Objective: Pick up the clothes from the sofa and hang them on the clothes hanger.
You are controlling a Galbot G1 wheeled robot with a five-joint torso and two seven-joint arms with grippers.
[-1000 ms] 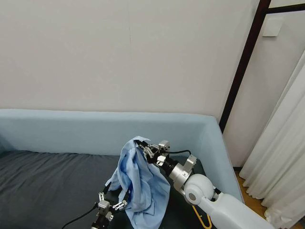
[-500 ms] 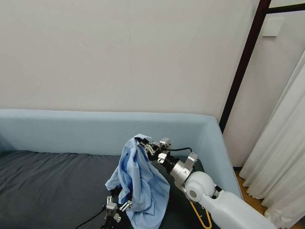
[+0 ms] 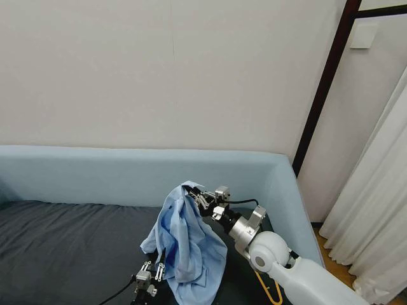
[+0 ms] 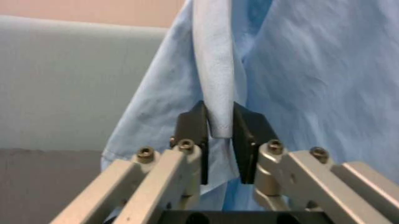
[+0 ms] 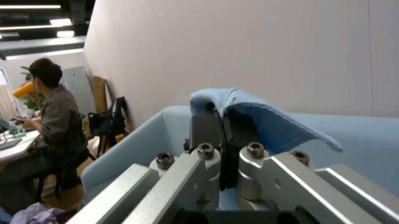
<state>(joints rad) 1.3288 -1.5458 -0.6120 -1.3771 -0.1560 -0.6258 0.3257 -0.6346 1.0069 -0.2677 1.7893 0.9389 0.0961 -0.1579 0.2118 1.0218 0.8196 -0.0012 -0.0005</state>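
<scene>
**Shirt off the sofa, hanging not begun**

Head view: the light-blue shirt point(image 3: 187, 244) is dangling low in the picture, near 6 o'clock, raised clear of the dark seat of the sofa point(image 3: 76, 175). The right gripper point(image 3: 194, 196) is holding it from its 12 o'clock, with the cloth draping down from that peak in long folds. The left gripper point(image 3: 152, 270) is sitting at about the shirt's 7 o'clock, reaching up into the lower hem. At roughly 4 o'clock from the shirt a yellow curved thing point(image 3: 271, 293) is lying beside the right arm. It may be a hanger, but too little of it shows to say.

Left wrist view: the left gripper point(image 4: 218, 140) is squeezing a narrow fold of the shirt point(image 4: 299, 70) between its dark pads point(image 4: 197, 133). The jaws are nearly together, with only the cloth between them. The pale sofa back point(image 4: 74, 79) is showing behind.

Right wrist view: the right gripper point(image 5: 221, 133) is clamping an edge of the shirt point(image 5: 262, 112). Its jaws are closed tight, and the cloth is folding over the fingertips and trailing away toward the sofa back point(image 5: 374, 135).

Judging from this, the pick-up part is done, as the garment is off the cushion and both claws are gripping it. Opening it out, bringing it to a hanger and threading it on all seem to remain.
</scene>
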